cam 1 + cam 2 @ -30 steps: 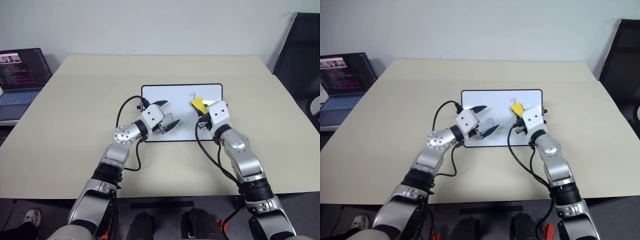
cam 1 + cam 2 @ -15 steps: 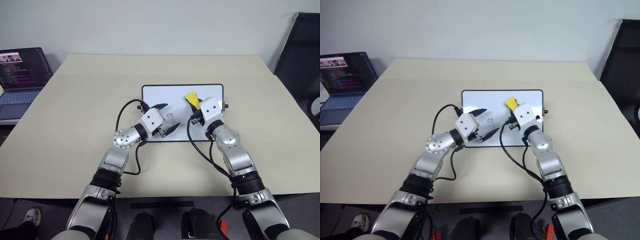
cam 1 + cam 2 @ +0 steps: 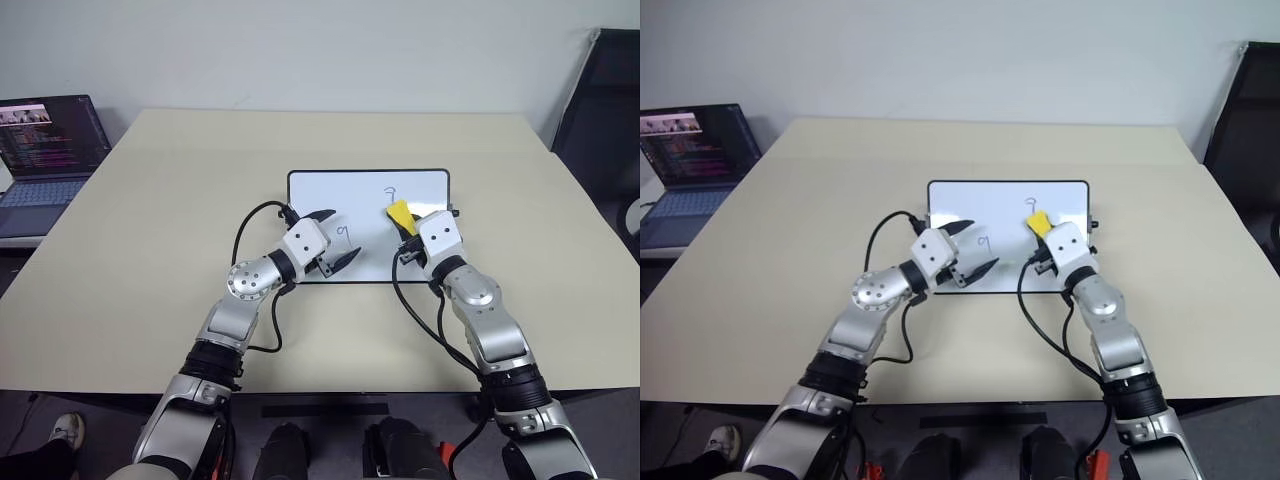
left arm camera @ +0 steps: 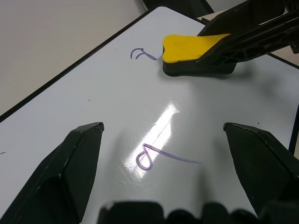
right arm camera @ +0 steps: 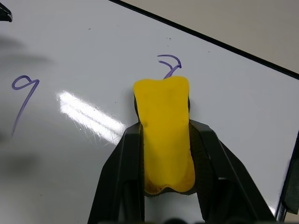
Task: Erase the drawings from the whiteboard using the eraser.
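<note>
With the right gripper (image 5: 166, 154) clamped on the eraser (image 5: 166, 130), sitting just near of the far-right squiggle (image 5: 169, 65) on the whiteboard (image 3: 320, 190), push it flat straight across, while the left gripper (image 3: 333, 238), jaws wide and empty, hovers over the near "9" (image 3: 347, 233).

Two head cameras sit side by side up high, looking forward and down over both arms at the beige table (image 3: 150, 230), the whiteboard (image 3: 330, 190) at centre and a laptop (image 3: 45, 150) far off on the left edge. Their pictures overlap almost wholly, one slightly offset sideways from the other. The left wrist camera rides low and close over the board, looking along its own fingers (image 4: 70, 163) toward the eraser (image 4: 189, 49). The right wrist camera looks closely along its own fingers (image 5: 210, 154) at the same eraser. Both wrist views share the eraser and two purple drawings (image 5: 23, 88).
</note>
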